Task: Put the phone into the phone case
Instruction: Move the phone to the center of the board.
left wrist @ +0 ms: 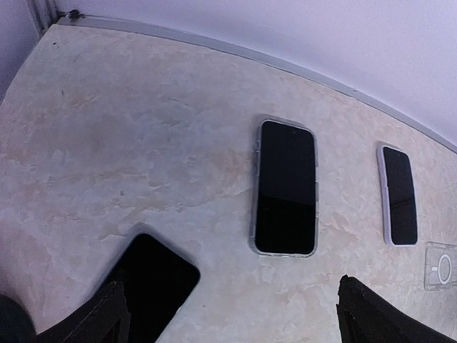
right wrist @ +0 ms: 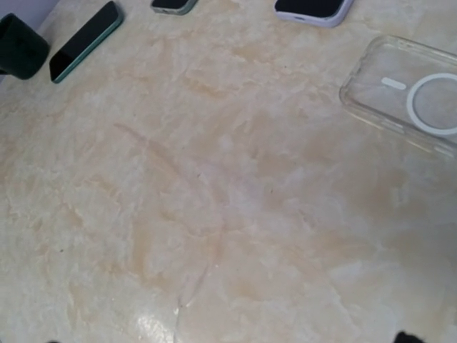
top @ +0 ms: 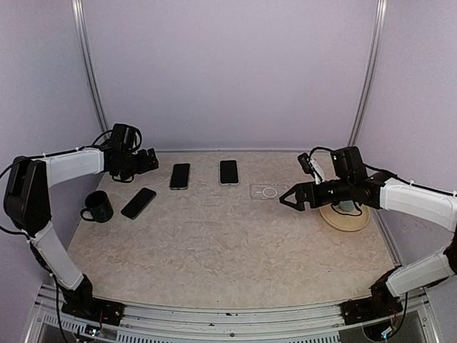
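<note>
I see my left arm folded at the elbow, forearm stretched across the far left corner. The left gripper [top: 150, 161] hovers there with fingers spread wide, nothing between them. It aims towards the middle phone [top: 180, 176]. The left phone [top: 138, 203] lies nearer, beside a mug [top: 98, 206]. The right phone [top: 228, 172] lies farther right. My right arm reaches in from the right, forearm passing above a plate [top: 335, 223]. The right gripper [top: 285, 198] is raised, fingers apart and empty, just beside the clear case [top: 268, 191], which lies flat on the table [top: 214, 250].
</note>
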Robot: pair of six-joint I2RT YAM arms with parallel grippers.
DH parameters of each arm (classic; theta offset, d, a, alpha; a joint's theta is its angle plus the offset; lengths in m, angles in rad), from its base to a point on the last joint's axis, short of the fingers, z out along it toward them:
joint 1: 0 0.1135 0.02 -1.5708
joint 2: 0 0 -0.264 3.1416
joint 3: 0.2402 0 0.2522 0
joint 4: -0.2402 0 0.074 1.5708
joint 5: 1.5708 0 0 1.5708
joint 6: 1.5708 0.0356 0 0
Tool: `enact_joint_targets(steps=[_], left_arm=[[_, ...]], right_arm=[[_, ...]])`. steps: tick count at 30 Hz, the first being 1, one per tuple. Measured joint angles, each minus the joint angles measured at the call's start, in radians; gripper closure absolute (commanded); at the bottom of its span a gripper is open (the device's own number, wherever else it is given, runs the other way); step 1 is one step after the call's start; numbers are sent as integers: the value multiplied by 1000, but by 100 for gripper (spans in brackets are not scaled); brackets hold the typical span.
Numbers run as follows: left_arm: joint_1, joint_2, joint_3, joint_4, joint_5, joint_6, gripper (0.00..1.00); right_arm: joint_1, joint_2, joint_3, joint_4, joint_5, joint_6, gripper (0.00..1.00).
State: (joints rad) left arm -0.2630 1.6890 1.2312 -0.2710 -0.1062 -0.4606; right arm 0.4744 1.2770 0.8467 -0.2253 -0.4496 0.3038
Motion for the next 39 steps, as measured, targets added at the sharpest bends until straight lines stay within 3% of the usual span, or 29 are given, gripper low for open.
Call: enact_joint_targets(steps=[15, 27, 33, 39], left_arm=[[101, 117, -55, -9, -40, -111, 1], [112, 255, -33, 2, -22, -183, 1], [116, 260, -37, 51, 18, -204, 1], [117, 222, -136, 196, 59, -233, 1]], right_arm=[[0, 6, -24, 13, -27, -5, 0], [0, 6, -27, 10, -27, -5, 0], [0, 6, -29, 11, -26, -4, 0], [0, 6, -34, 11, -25, -3, 0]])
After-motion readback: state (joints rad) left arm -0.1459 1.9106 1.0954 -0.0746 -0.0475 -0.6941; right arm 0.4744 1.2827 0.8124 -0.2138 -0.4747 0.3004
